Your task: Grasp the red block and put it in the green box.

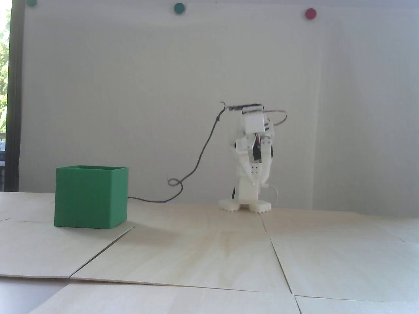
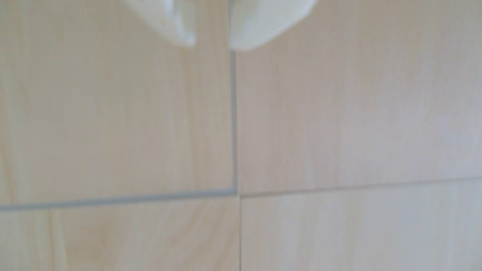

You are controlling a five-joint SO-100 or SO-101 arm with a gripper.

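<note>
The green box [image 1: 90, 196] stands on the wooden table at the left of the fixed view, its opening upward; its inside is hidden from this low angle. The red block shows in neither view. The white arm is folded at the back centre, with my gripper [image 1: 257, 180] pointing down in front of its base, well to the right of the box. In the wrist view my gripper [image 2: 212, 47] enters from the top edge. Its two white fingertips [image 2: 182, 28] stand a narrow gap apart with only bare wood between them. Nothing is held.
The table is made of light wooden panels with thin seams [image 2: 233, 117]. A black cable [image 1: 199, 157] hangs from the arm and runs along the table behind the box. Round green dots [image 1: 179, 8] and a red dot [image 1: 310, 13] are on the white wall.
</note>
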